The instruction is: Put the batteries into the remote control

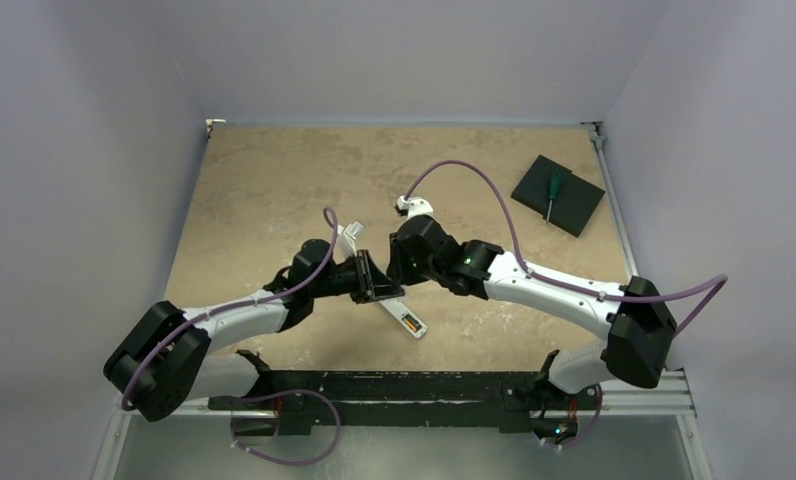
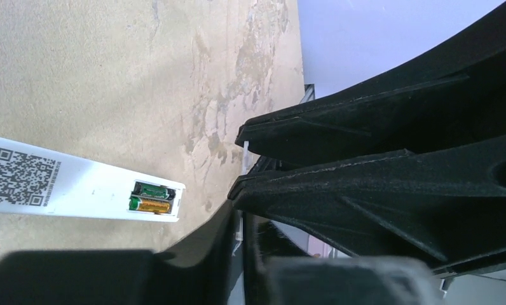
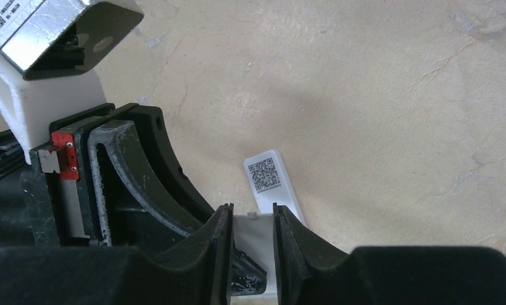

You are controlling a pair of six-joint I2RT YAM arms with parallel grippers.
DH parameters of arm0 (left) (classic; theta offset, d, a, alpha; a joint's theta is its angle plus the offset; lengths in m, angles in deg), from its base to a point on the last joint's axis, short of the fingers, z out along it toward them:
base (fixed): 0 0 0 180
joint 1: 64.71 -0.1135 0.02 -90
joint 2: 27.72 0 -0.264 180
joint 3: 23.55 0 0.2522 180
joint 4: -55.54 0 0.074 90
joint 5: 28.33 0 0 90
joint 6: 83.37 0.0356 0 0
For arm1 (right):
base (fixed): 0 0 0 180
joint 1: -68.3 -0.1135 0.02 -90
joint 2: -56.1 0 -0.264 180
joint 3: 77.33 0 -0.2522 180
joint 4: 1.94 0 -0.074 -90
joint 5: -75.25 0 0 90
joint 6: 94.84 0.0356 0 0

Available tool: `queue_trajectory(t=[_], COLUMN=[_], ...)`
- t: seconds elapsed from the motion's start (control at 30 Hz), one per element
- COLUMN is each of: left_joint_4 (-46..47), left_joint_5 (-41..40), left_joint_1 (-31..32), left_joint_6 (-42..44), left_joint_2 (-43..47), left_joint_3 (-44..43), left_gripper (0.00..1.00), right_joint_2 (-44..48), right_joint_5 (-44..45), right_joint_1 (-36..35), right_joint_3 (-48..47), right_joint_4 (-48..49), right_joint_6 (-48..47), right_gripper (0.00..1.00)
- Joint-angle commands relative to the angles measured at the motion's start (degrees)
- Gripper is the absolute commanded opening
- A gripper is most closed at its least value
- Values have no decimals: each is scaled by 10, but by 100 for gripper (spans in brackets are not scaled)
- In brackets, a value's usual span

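The white remote control (image 1: 404, 318) lies back up on the table, just below both grippers. Its battery recess is uncovered, and the two batteries (image 2: 150, 198) sit in it side by side, one dark green-black and one gold-orange. My right gripper (image 3: 252, 244) is shut across the width of a small flat white cover (image 3: 253, 232) held above the remote control (image 3: 273, 181). My left gripper (image 2: 239, 219) meets it from the left, jaws closed to a narrow slit on the thin edge of the cover (image 2: 239, 233). The two grippers touch tip to tip (image 1: 382, 272).
A black square pad (image 1: 574, 205) lies at the far right with a green-handled screwdriver (image 1: 552, 190) on it. The remote control (image 2: 79, 187) shows a QR label. Walls close off the table on the left, back and right.
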Motion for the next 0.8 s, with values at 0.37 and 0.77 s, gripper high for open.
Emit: queue_trajectory(t=[0.37, 0.77], left_joint_4=[88, 252], left_joint_5=[17, 96], left_joint_1=[-2, -1], left_joint_6=[-7, -22], left_joint_2=[-2, -10], left_joint_3=[22, 56], left_gripper=[0, 0], right_joint_2=[67, 222], right_joint_5=[-2, -123], right_joint_1=[6, 27], right_joint_3=[38, 128], right_joint_4=[32, 87], right_joint_6=[-5, -30], right_gripper=[65, 55])
